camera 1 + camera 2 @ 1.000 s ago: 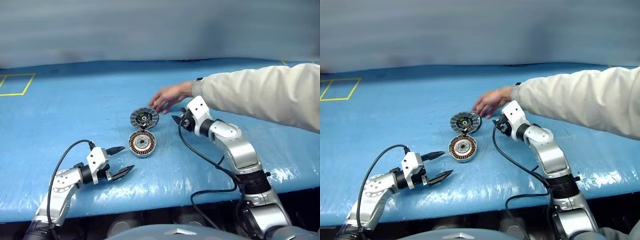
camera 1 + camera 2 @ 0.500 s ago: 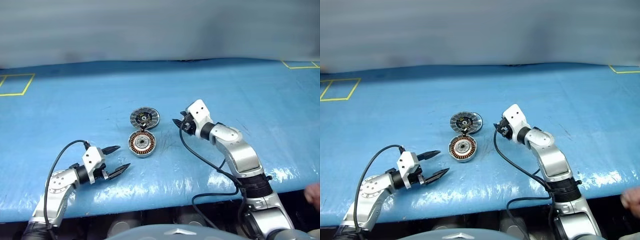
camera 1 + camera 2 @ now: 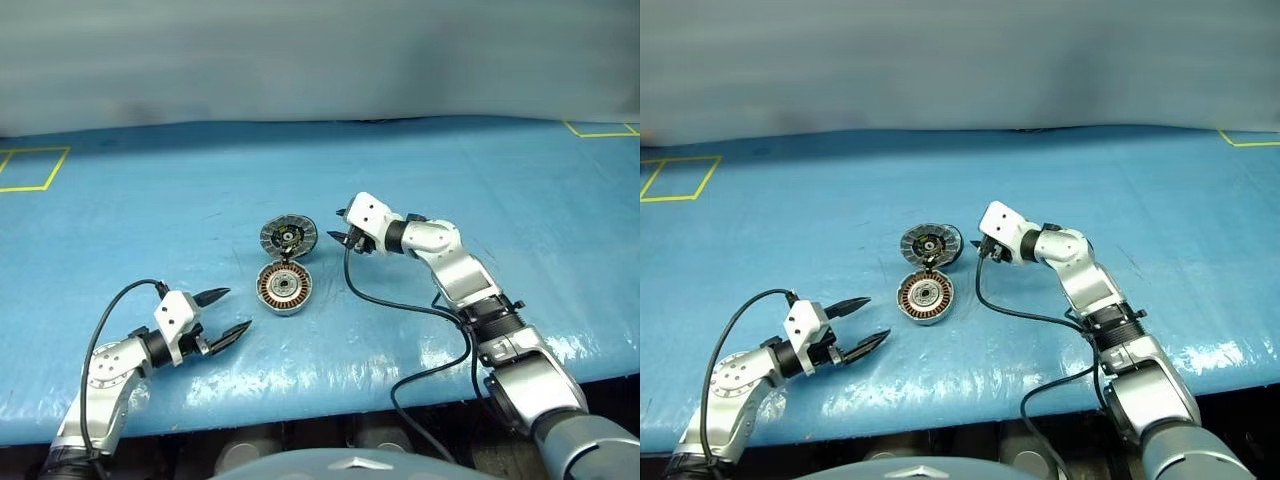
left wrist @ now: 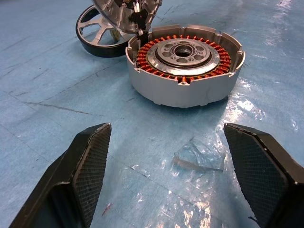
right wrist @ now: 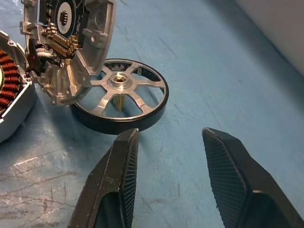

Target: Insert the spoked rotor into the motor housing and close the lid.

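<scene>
step: reach for black-rimmed silver-spoked rotor, flat on blue counter under raised ribbed grey lid | right claw part-open, empty, near | left claw wide | advice: straddle rim, avoid lid, then copper-wound silver housing

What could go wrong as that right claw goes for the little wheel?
The spoked rotor lies flat on the blue table cover, partly tucked behind the tilted-open lid. The open right gripper might bump the lid and swing it shut early. The rotor's low rim could also slip from the fingers. The motor housing sits loose, so a nudge might shift it.
</scene>
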